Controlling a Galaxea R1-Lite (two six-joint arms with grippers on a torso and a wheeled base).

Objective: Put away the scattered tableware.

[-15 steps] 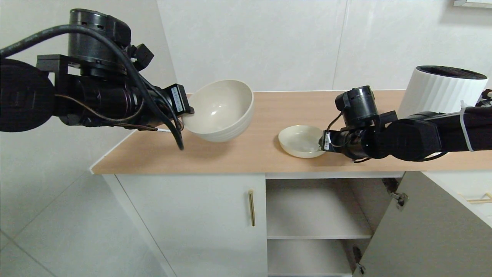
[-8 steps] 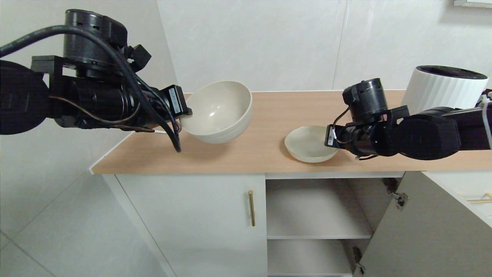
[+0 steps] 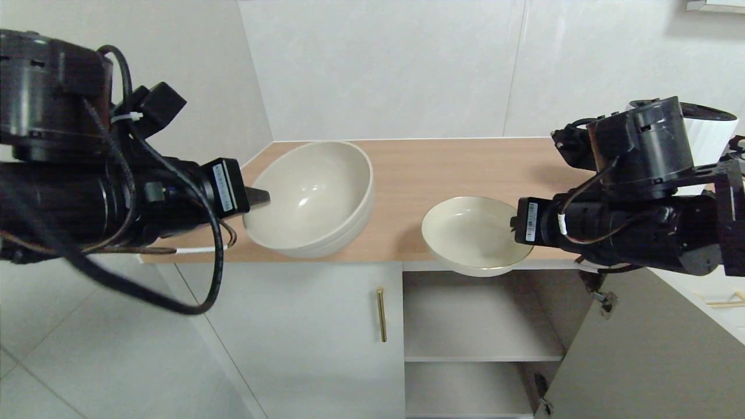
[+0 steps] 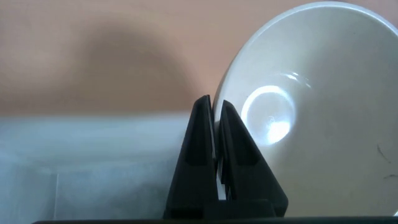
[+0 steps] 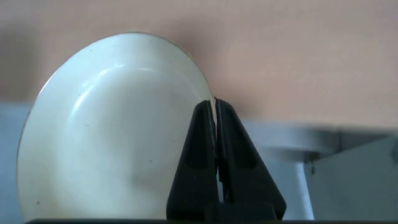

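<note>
White tiled wall (image 3: 407, 64) at back, thin grout lines; meets a side wall (image 3: 192, 52) in a corner on the left. Wood-look counter (image 3: 465, 163) runs along the back wall. Below it a white cabinet: left door (image 3: 291, 331) closed w/ vertical gold handle (image 3: 381, 314), right door (image 3: 628, 349) swung open, hinges showing. White shelf (image 3: 483, 356) inside the open part. Pale large-tile floor (image 3: 145, 378) at lower left. Light soft & even, faint shadows on the counter.
</note>
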